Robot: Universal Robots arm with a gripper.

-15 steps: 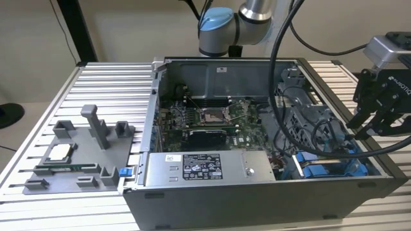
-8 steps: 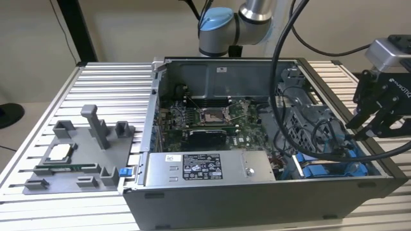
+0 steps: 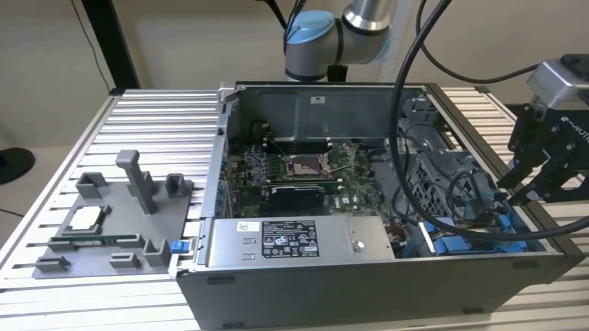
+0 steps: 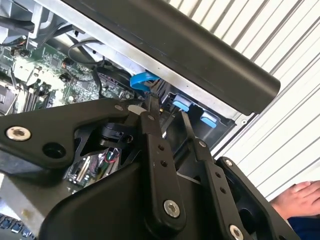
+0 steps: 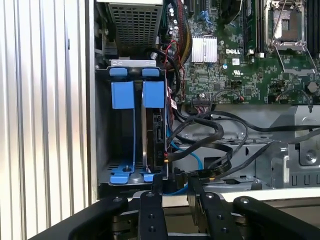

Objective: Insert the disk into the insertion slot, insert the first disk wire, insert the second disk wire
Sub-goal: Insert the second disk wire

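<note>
At the exterior view's right end of the open grey metal computer case point(image 3: 368, 289), the black two-fingered gripper point(image 5: 175, 179) hangs over the case's edge. Its fingers point(image 5: 157, 184) are open, with nothing clamped between them. Nearest to its tips is the insertion slot point(image 5: 135, 63), a grey metal drive bay with bright blue plastic rails. The disk point(image 5: 157, 131), a flat hard drive in a bright blue plastic carrier, stands on edge inside this bay. Looping black cables point(image 5: 215, 130) and a thin light-blue cable point(image 5: 192, 155) lie just beside the bay, between it and the green motherboard point(image 5: 240, 65). Well apart, on the ribbed aluminium table point(image 3: 156, 117), sits a grey plastic fixture tray point(image 3: 110, 227) with upright posts.
</note>
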